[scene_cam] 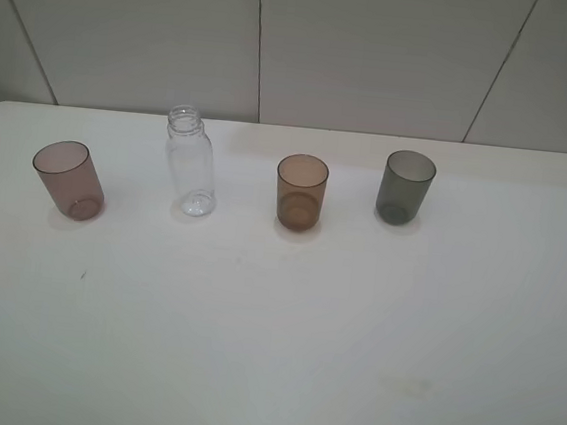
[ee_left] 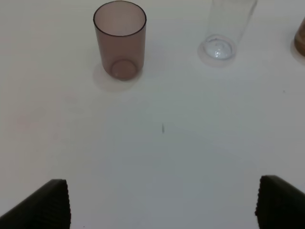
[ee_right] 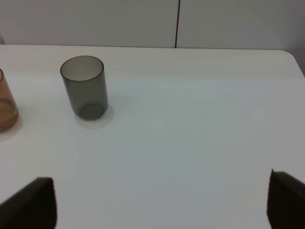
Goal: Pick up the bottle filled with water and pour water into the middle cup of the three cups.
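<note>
The clear bottle (scene_cam: 190, 161) stands upright and capless on the white table (scene_cam: 270, 352), between the pinkish-brown cup (scene_cam: 69, 180) and the amber middle cup (scene_cam: 300, 192). The dark grey cup (scene_cam: 405, 187) stands at the right. Neither gripper shows in the exterior high view. In the left wrist view the left gripper (ee_left: 162, 202) is open and empty, well short of the pinkish cup (ee_left: 120, 39) and the bottle's base (ee_left: 224, 28). In the right wrist view the right gripper (ee_right: 162, 200) is open and empty, with the grey cup (ee_right: 85, 87) and the amber cup's edge (ee_right: 5, 105) ahead.
A grey panelled wall (scene_cam: 300, 43) rises behind the table's back edge. A small dark speck (scene_cam: 82, 276) lies on the table in front of the pinkish cup. The table's rounded back right corner (ee_right: 290, 55) shows in the right wrist view.
</note>
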Controlling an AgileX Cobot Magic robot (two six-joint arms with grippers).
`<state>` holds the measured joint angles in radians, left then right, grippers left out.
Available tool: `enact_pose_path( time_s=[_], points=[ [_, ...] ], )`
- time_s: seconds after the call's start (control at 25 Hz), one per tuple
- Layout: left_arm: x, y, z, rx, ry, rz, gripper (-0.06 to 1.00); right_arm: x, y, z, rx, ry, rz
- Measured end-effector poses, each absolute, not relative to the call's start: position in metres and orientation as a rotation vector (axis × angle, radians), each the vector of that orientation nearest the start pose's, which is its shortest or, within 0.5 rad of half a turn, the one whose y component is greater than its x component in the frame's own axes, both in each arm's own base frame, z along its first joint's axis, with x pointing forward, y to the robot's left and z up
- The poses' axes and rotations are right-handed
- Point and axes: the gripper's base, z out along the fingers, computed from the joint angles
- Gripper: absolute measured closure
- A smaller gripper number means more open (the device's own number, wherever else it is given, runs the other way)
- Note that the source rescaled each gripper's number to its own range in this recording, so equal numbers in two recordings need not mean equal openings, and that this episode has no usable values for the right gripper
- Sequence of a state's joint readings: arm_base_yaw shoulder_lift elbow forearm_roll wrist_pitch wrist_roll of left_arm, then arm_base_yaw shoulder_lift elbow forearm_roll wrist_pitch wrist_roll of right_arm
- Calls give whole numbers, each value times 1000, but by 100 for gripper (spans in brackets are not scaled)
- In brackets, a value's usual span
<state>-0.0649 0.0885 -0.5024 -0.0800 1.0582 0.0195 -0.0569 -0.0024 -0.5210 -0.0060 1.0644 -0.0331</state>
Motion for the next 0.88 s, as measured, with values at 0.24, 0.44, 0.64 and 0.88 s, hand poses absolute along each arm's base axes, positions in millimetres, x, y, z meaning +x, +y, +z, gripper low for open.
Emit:
enact_pose_path(
  time_s=[0.24,0.44,0.64,0.88],
  points=[
    [8,-7,278,89,2126,-123,-6,-8,0,283,24,2025,-64],
    [5,-7,278,89,2103,-123,-6,-8,0,283,24,2025,-64],
    [-5,-6,278,90,2038,-123,-6,-8,0,283,24,2025,-64],
    [-7,-6,278,90,2031,-122,-6,-8,0,283,24,2025,-64]
  ],
)
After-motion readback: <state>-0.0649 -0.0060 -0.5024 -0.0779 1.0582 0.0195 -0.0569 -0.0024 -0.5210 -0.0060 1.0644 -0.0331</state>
